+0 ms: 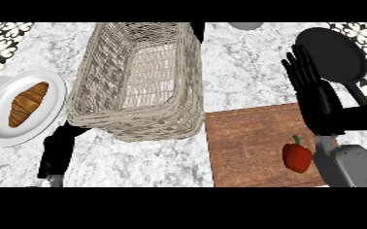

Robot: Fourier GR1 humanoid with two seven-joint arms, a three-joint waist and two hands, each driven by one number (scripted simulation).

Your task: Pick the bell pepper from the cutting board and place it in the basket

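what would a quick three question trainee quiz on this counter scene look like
1. True or false: the red bell pepper already lies in the wicker basket.
2. Which food sits on the white plate at the view's left? A) croissant B) apple C) egg
3. Fill in: the bell pepper lies on the wooden ____.

Key:
1. False. It lies on the cutting board, beside the right robot hand, whose fingers are straight and hold nothing.
2. A, the croissant.
3. Cutting board.

The left robot hand shows dark, partly under the basket; its fingers cannot be made out.
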